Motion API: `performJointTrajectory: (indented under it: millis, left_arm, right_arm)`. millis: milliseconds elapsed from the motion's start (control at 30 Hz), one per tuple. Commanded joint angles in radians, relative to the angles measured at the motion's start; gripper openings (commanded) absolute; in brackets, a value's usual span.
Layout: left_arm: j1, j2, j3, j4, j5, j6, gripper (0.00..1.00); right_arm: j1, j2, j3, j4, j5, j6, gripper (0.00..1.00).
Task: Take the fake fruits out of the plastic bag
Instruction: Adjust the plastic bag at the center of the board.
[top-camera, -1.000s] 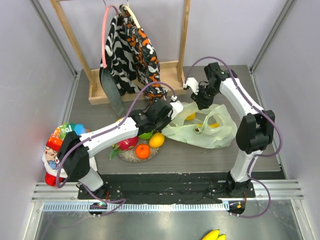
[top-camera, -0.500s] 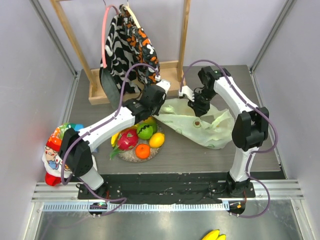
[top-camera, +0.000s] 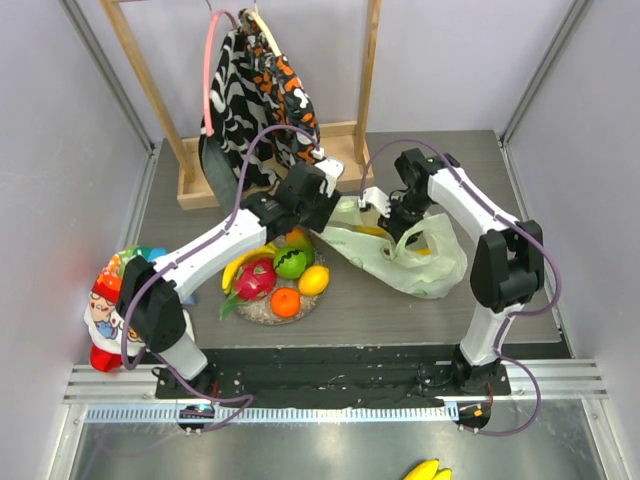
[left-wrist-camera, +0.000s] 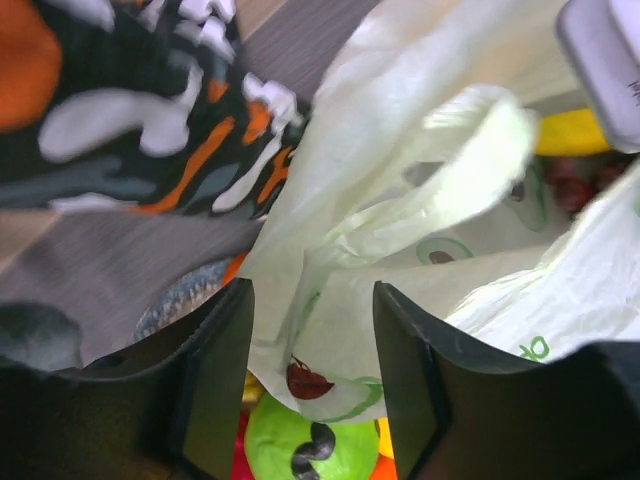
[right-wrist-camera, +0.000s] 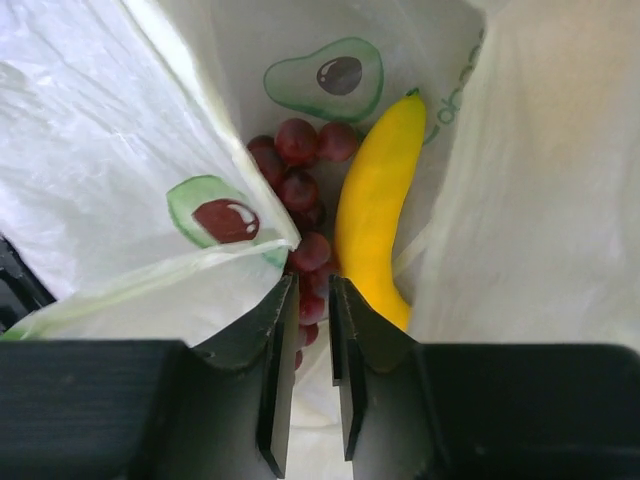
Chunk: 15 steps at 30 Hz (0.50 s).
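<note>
The pale-green plastic bag (top-camera: 430, 265) lies right of centre with its mouth toward the arms. My left gripper (top-camera: 325, 200) hovers at its left rim. In the left wrist view that gripper (left-wrist-camera: 312, 300) is open, and loose bag film (left-wrist-camera: 400, 130) hangs between the fingers above a green toy watermelon. My right gripper (top-camera: 388, 215) sits at the bag's mouth, its jaws (right-wrist-camera: 310, 285) a narrow gap apart with nothing pinched. Inside the bag (right-wrist-camera: 90, 150) lie a banana (right-wrist-camera: 375, 215) and purple grapes (right-wrist-camera: 300, 185). A banana bunch (top-camera: 238, 268), dragon fruit (top-camera: 255, 280), watermelon (top-camera: 291, 264), lemon (top-camera: 314, 280) and orange (top-camera: 285, 302) rest on a plate (top-camera: 262, 313).
A wooden rack (top-camera: 200, 185) at the back holds a black-orange-white patterned cloth (top-camera: 262, 90), close behind my left gripper. A colourful toy figure (top-camera: 110, 300) stands at the left edge. More bananas (top-camera: 425, 470) lie below the table's near edge.
My left gripper, shut while pulling the bag's rim to the left, has opened. The stretched bag has slackened and its mouth gapes. My right gripper has shifted slightly over the mouth.
</note>
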Motion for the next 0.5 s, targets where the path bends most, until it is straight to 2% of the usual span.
performJointTrajectory:
  millis: [0, 33, 100, 167, 333, 467]
  left_arm:
    - [0.017, -0.078, 0.052, 0.036, 0.269, 0.337, 0.57]
    - [0.020, -0.096, 0.035, 0.061, 0.343, 0.385, 0.57]
    - [0.019, -0.129, -0.005, 0.126, 0.415, 0.516, 0.65]
    - [0.016, -0.112, 0.018, 0.130, 0.460, 0.540, 0.67]
    - [0.013, 0.015, 0.170, 0.039, 0.515, 0.577, 0.66]
    - [-0.004, 0.044, 0.205, -0.040, 0.592, 0.722, 0.62]
  right_arm:
    - [-0.001, -0.134, -0.031, 0.032, -0.007, 0.076, 0.28]
    - [-0.001, -0.146, -0.034, 0.036, -0.012, 0.085, 0.29]
    - [0.000, -0.155, -0.040, 0.040, -0.024, 0.110, 0.30]
    - [0.002, -0.160, -0.045, 0.049, -0.046, 0.139, 0.30]
    - [-0.004, -0.168, -0.048, 0.059, -0.053, 0.184, 0.31]
    - [-0.017, -0.217, -0.075, 0.065, -0.066, 0.225, 0.31]
